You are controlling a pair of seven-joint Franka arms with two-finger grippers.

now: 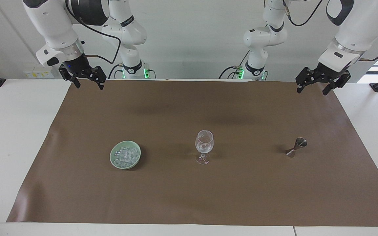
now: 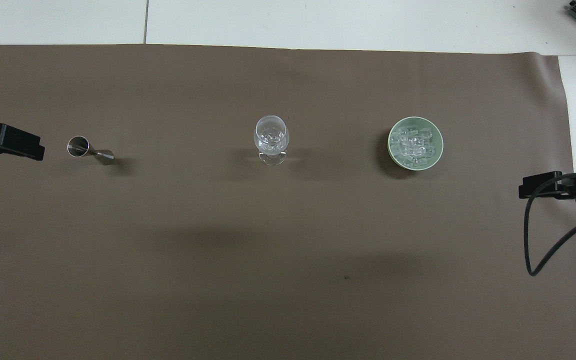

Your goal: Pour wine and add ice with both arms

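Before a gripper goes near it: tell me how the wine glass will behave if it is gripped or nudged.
The wine glass stands upright on a thin stem over a small foot, so a sideways nudge high on the bowl would probably tip it. Its clear, thin-looking bowl suggests it is fragile and likely slippery between hard fingers. It looks light, so it may slide on the brown mat.
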